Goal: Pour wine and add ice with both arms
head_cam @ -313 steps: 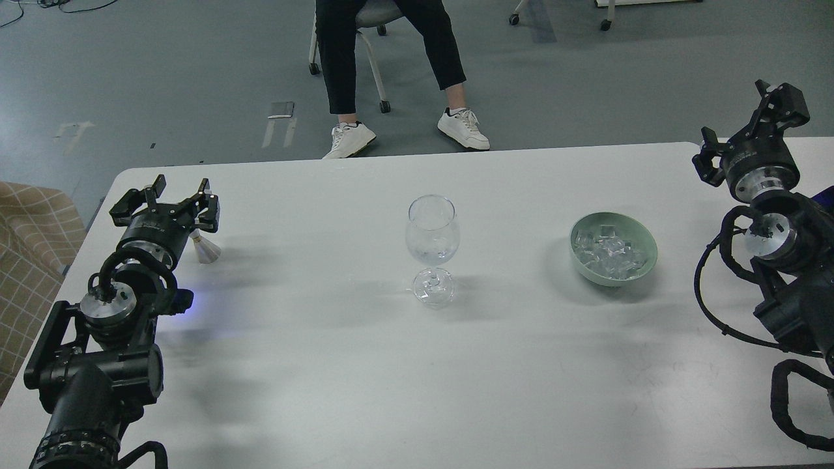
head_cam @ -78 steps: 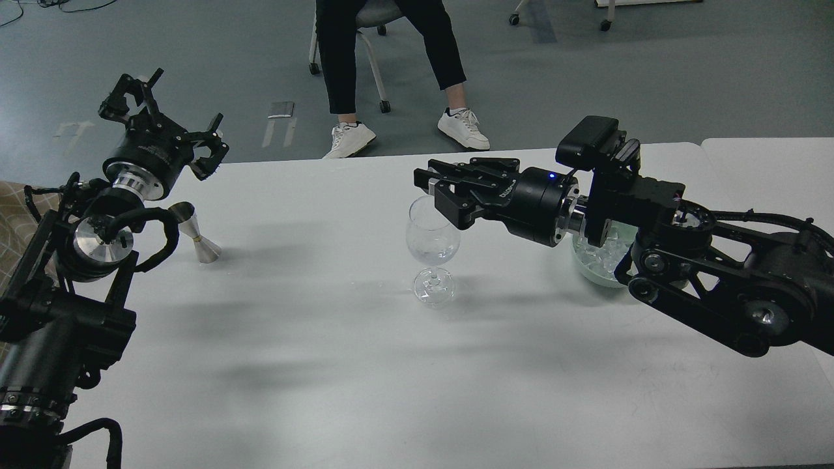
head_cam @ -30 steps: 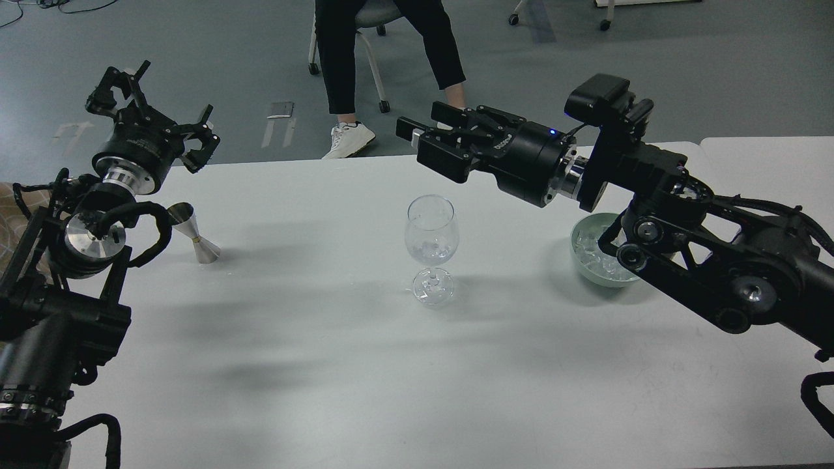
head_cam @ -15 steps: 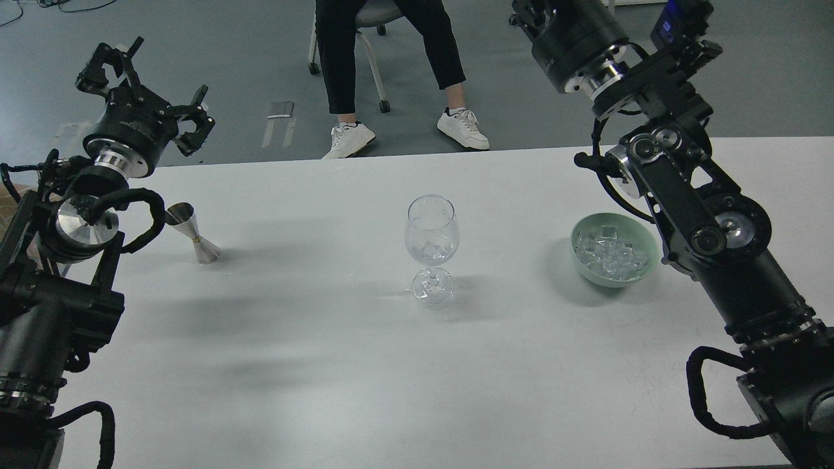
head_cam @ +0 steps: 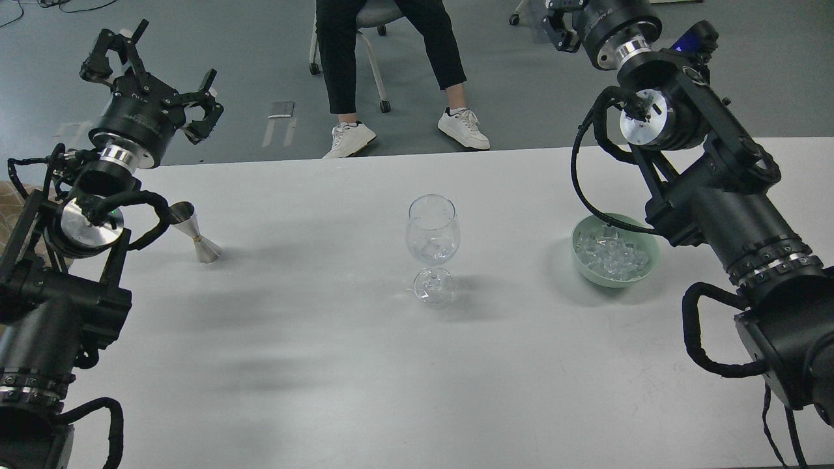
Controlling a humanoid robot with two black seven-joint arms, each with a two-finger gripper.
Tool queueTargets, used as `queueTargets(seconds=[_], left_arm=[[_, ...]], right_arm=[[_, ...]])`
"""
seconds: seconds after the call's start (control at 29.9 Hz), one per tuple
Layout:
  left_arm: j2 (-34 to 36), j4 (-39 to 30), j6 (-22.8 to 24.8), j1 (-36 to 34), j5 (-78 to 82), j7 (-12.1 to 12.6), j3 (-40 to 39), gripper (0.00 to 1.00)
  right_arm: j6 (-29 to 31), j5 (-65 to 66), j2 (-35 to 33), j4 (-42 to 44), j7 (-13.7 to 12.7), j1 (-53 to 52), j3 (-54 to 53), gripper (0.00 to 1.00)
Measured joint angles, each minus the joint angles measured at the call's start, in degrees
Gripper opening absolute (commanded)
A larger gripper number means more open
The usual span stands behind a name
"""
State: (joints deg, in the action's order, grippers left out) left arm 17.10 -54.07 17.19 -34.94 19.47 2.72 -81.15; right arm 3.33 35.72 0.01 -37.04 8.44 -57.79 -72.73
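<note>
On the white table (head_cam: 326,365) stands a clear stemmed wine glass (head_cam: 432,244) holding ice (head_cam: 435,247); left black clawed gripper (head_cam: 151,71) spread apart, empty; right gripper's (head_cam: 561,23) state I cannot tell.

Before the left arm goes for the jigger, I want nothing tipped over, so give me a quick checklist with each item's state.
1. Wine glass upright on the table: ok.
2. Ice in the glass: ok, a few cubes show in it.
3. Jigger standing, not touched by any gripper: ok.
4. Left gripper open, holding nothing: ok, it is raised high above the table top.
5. Right gripper out of the way: ok, it is high and far from the glass; open or shut: cannot tell, it is cut off by the top edge.
6. Green bowl has ice left in it: ok.
</note>
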Motion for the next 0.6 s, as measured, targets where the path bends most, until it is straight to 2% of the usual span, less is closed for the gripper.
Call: queueTargets(seconds=[0.3, 0.6], left_arm=[[-1.8, 1.6, -0.5, -0.3, 0.2, -0.5, -0.2, 0.97], [-2.1, 1.6, -0.6, -0.4, 0.7, -1.8, -0.1, 0.97]], right_arm=[[0.0, -11.8, 0.0, 2.2, 0.7, 0.9, -1.3, 1.0], [0.8, -13.4, 0.0, -1.6, 0.8, 4.9, -2.3, 1.0]])
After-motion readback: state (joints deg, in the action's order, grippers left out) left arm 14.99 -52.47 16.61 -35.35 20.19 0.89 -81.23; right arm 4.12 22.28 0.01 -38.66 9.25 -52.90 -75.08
